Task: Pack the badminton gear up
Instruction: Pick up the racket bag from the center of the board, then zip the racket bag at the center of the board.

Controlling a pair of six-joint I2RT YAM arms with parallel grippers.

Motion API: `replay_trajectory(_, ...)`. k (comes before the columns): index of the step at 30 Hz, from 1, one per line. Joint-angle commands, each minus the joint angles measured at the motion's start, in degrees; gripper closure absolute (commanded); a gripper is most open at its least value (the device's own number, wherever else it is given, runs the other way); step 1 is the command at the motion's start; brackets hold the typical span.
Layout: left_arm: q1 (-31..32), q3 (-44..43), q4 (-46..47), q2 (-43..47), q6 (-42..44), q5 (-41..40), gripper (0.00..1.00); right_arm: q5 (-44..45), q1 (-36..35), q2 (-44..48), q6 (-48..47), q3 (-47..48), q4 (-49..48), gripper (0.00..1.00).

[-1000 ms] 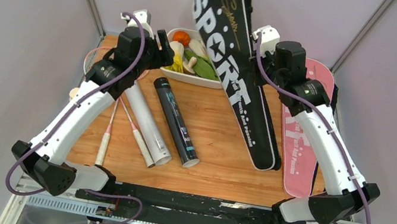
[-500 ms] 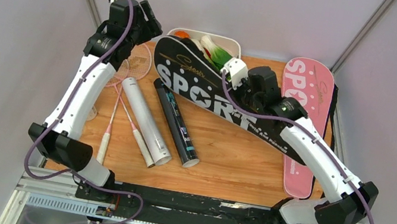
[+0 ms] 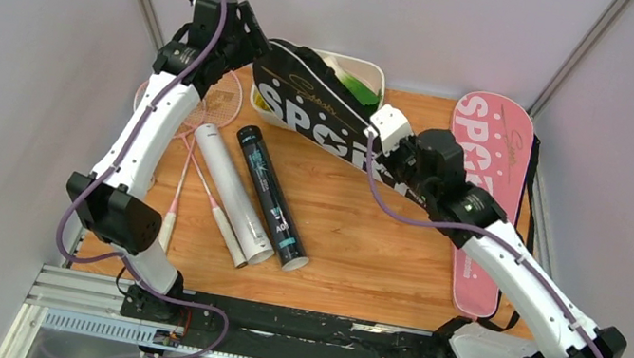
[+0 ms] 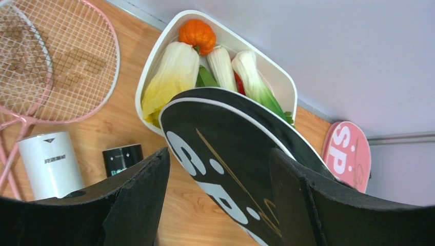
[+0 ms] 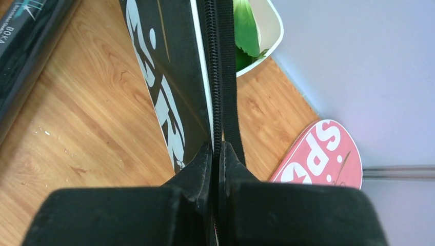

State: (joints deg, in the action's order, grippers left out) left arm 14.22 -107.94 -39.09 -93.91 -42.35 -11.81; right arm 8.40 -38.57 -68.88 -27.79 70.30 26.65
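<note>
My right gripper clamped tight on zipper edge of black cover; cover hung tilted above table. My left gripper stood wide apart, flanking cover's rounded end over white tray. Farther right, pink cover lay flat.

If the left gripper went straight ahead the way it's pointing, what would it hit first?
The left gripper would most likely meet the rounded end of the black cover, framed between its open jaws in the wrist view. The white tray lies just beyond it, though depth is hard to judge.
</note>
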Motion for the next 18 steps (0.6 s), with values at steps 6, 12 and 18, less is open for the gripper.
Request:
replay_trajectory(6,0.18,8.91,7.81,3.50,-6.02,5.11,0.21,-3.22,-2.08,10.91,-4.90,-17.93,-18.67,1.00)
replay_trajectory(12,1.93,19.35,13.17,9.58,-5.14,1.82,0.21,2.00,-3.84,11.09,-5.36,-23.80,-22.73,1.00)
replay_trajectory(18,2.28,25.11,16.86,12.03,-5.57,1.25,0.21,1.76,-5.87,12.98,-6.07,-25.35,-22.29,1.00)
